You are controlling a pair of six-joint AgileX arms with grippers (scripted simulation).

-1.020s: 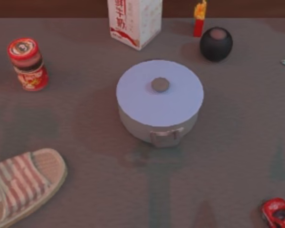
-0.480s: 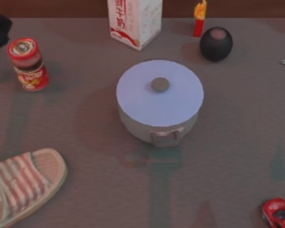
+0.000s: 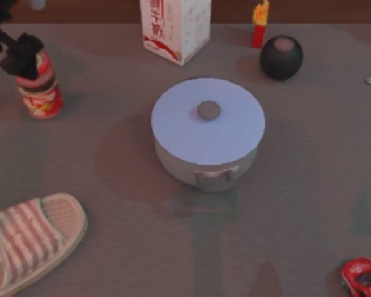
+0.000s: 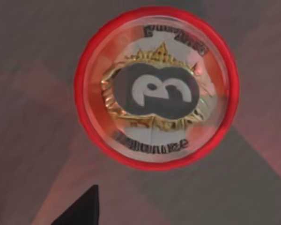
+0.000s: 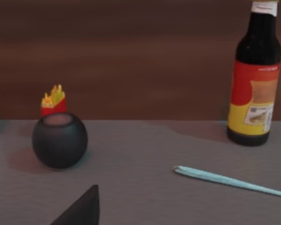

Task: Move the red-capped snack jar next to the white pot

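The snack jar (image 3: 40,93) stood upright on the surface (image 3: 111,247), well to the left of the white pot (image 3: 208,130) and apart from it, near the surface's far left corner. The left gripper (image 3: 21,52) hung directly over the jar, its dark body covering most of the red lid (image 4: 155,86) in the top view. Whether its jaws were spread or closed could not be told: the top view showed only a dark mass above the lid, and the left wrist view looked straight down on the round red lid with its dark and gold emblem, with only one dark fingertip (image 4: 82,211) at the edge of the picture. No contact with the jar was visible.

The pot sat at the middle of the surface, its flat pale lid in place with the small dark knob (image 3: 208,111) at its centre and its handle (image 3: 217,177) facing the near edge. Behind the pot stood a milk carton (image 3: 175,28); behind and to its right were a red box of yellow toy fries and a black round speaker (image 3: 281,57), close together. A striped slipper (image 3: 31,238) lay to the near left of the pot and a red toy car (image 3: 362,277) to its near right.

The right gripper was not seen from above; its wrist view showed the speaker, a pale thin stick (image 5: 229,180) and a dark sauce bottle (image 5: 254,75).
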